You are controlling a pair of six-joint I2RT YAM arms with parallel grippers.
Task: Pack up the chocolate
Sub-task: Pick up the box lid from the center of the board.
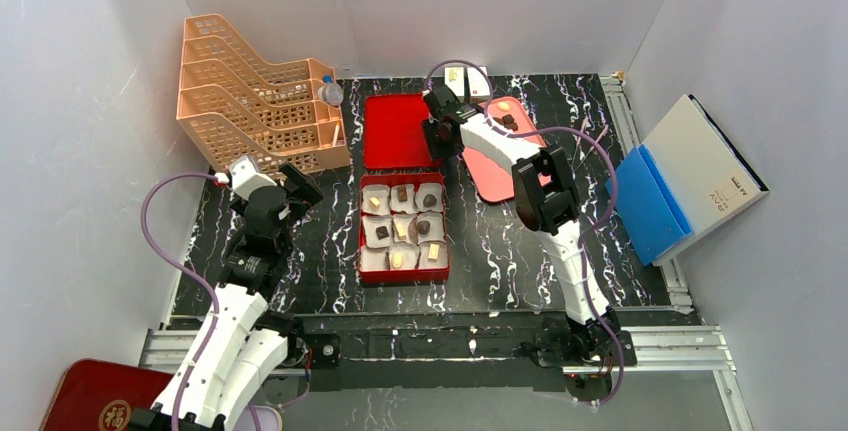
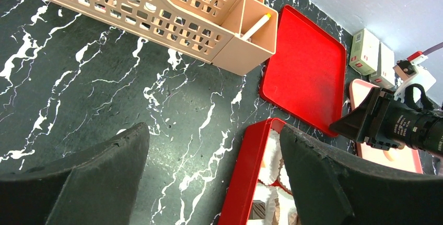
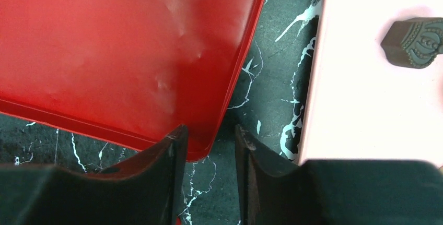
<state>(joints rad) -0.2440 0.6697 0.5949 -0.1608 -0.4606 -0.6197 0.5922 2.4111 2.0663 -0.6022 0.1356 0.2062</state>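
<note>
My left gripper (image 2: pixel 211 136) gaped wide, holding nothing. My right gripper (image 3: pixel 209 133) stood half open astride a corner of the red lid (image 3: pixel 120 52)

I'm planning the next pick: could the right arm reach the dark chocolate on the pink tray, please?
Probably yes: the dark chocolate lies bare on the pink tray, close beside the right tool, with nothing over it.
</note>
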